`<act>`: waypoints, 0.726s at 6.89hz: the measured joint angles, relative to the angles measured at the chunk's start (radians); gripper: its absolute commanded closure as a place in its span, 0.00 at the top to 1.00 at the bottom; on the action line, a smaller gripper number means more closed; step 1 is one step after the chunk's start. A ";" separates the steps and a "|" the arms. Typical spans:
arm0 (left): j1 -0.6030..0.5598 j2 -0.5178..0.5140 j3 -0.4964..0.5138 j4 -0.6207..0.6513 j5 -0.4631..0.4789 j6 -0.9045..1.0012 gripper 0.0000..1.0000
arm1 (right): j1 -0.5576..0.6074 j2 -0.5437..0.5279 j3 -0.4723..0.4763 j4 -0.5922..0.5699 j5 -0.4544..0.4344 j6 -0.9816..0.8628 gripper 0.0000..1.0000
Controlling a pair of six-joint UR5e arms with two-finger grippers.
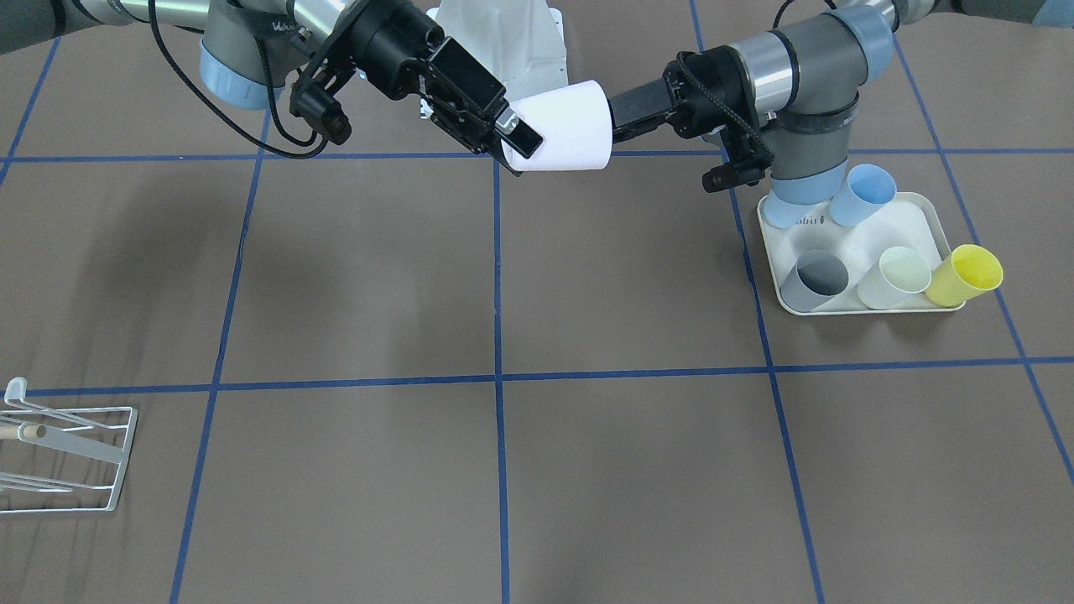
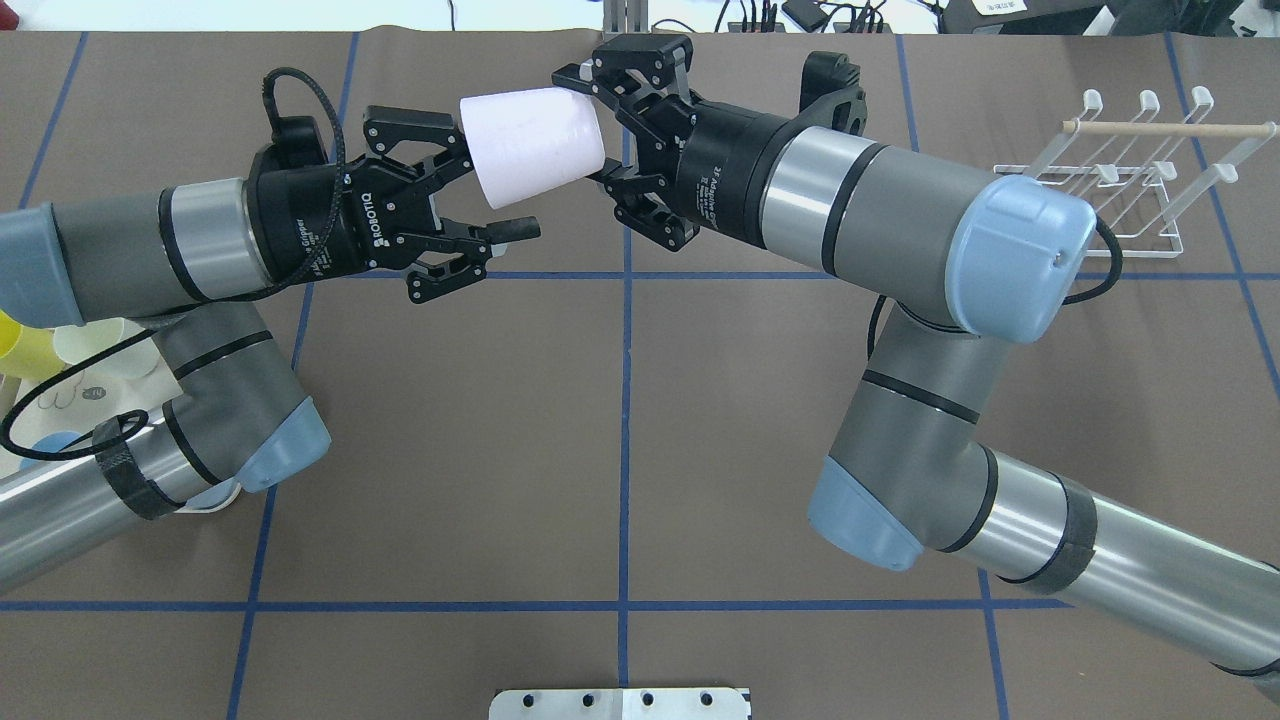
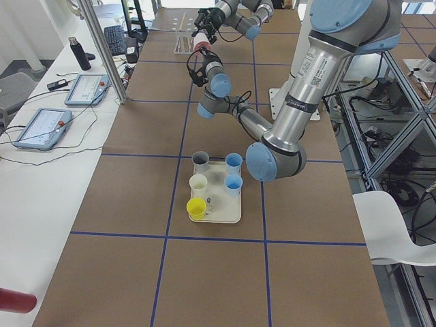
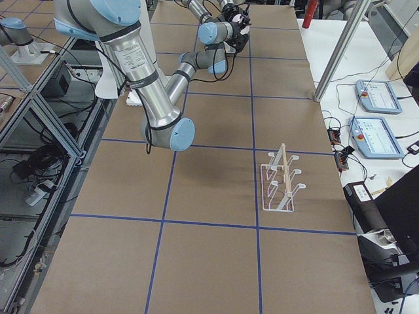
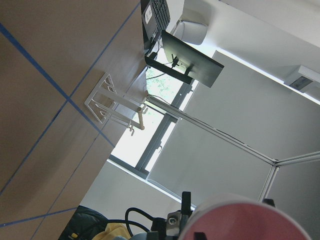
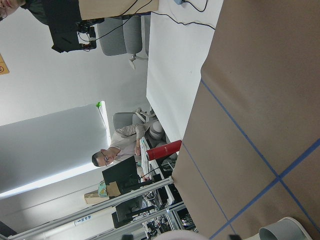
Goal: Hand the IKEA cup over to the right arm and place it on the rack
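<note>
The pink IKEA cup [image 2: 535, 145] hangs on its side in the air above the far middle of the table, and also shows in the front view [image 1: 566, 126]. My right gripper [image 2: 592, 132] is shut on its narrow base end, one finger on each side; in the front view [image 1: 516, 130] a finger lies across that end. My left gripper [image 2: 492, 190] is open at the cup's wide mouth end, its lower finger [image 2: 505, 230] apart from the cup wall. The white wire rack [image 2: 1120, 170] with a wooden rod stands at the far right, empty, and also shows in the front view [image 1: 67, 457].
A cream tray [image 1: 910, 222] under my left arm holds a blue cup [image 1: 864, 195], a grey cup [image 1: 814, 281] and a pale cup [image 1: 896, 277], with a yellow cup [image 1: 965, 275] at its edge. Brown table with blue tape lines.
</note>
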 measured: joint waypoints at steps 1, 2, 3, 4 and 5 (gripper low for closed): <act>-0.001 0.003 0.002 0.000 0.000 0.005 1.00 | 0.001 0.000 0.001 0.000 0.000 0.000 0.00; -0.003 0.007 0.007 0.001 0.000 0.016 1.00 | 0.003 -0.002 0.004 0.000 0.000 -0.001 0.00; -0.006 0.011 0.012 0.003 -0.002 0.033 1.00 | 0.007 -0.006 0.006 0.000 0.001 -0.003 0.00; -0.008 0.013 0.014 0.005 -0.004 0.045 1.00 | 0.015 -0.018 0.011 0.000 0.002 -0.006 0.00; -0.012 0.018 0.014 0.006 -0.006 0.051 1.00 | 0.034 -0.044 0.019 0.000 0.006 -0.016 0.00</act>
